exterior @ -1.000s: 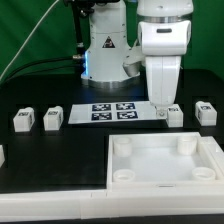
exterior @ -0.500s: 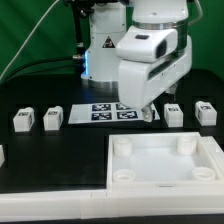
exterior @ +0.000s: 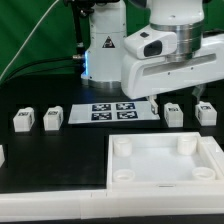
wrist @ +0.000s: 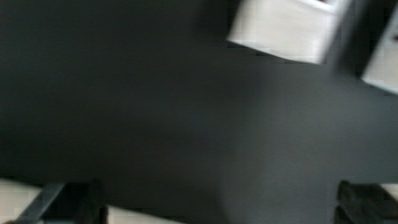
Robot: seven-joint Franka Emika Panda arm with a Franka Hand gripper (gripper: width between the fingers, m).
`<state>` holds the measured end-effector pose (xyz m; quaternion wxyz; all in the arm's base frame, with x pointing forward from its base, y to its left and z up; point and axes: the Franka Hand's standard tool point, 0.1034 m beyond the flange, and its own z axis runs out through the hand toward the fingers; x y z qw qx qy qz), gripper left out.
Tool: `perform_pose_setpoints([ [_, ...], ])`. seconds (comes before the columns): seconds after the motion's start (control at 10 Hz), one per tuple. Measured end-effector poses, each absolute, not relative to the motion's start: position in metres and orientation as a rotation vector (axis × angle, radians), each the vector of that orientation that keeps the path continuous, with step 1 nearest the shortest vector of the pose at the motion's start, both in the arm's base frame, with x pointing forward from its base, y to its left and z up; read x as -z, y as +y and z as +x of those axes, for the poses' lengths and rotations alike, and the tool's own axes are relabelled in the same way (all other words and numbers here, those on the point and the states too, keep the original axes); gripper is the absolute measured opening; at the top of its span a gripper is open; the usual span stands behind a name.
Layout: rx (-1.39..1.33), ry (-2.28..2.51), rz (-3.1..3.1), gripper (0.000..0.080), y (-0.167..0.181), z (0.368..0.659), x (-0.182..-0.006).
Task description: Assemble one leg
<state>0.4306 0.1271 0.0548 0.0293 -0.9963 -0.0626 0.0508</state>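
Several legs stand on the black table: two at the exterior view's left (exterior: 22,120) (exterior: 52,118) and two at its right (exterior: 174,114) (exterior: 207,112). Each is a small white block with a black-and-white tag. My gripper (exterior: 176,98) hangs above the right pair, its white hand pointing almost straight down. In the wrist view the gripper (wrist: 217,205) is open and empty, with the dark fingers (wrist: 71,200) far apart over bare black table. Two blurred white blocks (wrist: 285,28) (wrist: 377,55) show beyond it; they look like legs.
The large white tray-like piece with corner sockets (exterior: 165,178) lies at the front. The marker board (exterior: 112,110) lies in the middle behind it. Another white part (exterior: 2,155) shows at the left edge. The robot base (exterior: 105,45) stands at the back.
The hand has twisted around near the right legs, still pointing almost straight down, and has moved slightly down and toward the exterior view's right. No part has moved.
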Motion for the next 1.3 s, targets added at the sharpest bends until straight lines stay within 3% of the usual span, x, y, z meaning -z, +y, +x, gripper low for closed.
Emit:
perform_pose_setpoints([
  [0.6, -0.167, -0.113, -3.068, 0.0649, 0.194, 0.416, -0.05],
  [1.1, -0.305, -0.147, -3.075, 0.0649, 0.19, 0.411, -0.049],
  [1.3, -0.599, -0.141, -3.055, 0.0649, 0.191, 0.402, -0.044],
])
